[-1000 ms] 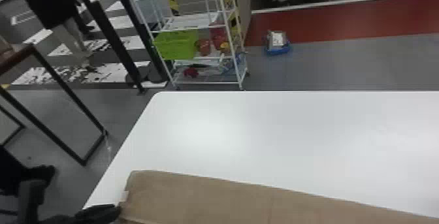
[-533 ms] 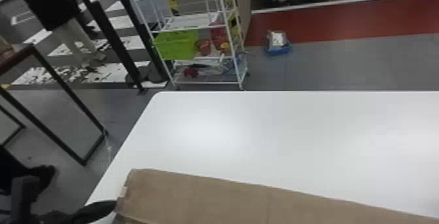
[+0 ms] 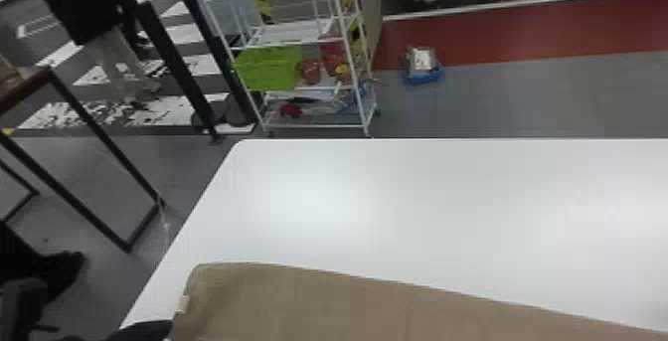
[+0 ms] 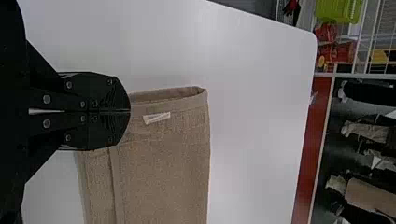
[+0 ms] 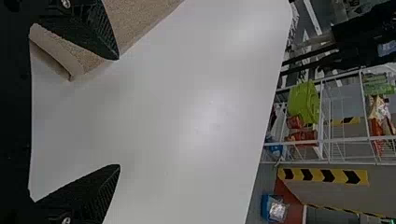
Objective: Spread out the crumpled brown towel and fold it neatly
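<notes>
Brown towel (image 3: 318,305) laid along the counter's (image 3: 407,201) near side; left hand (image 3: 149,330) closed at its left end, grip impossible to tell; right hand (image 5: 119,112) opened wide, empty. Beyond, a green basket (image 3: 268,69) was racked.

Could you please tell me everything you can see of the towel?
The towel is brown and looks like terry cloth, with a small pale label at its left end. It lies on the white table, fairly smooth, folded in layers that gape slightly at both ends. The left end effector, shut, overlaps its left end, perhaps gripping it; the right end effector is open near the other end.
</notes>
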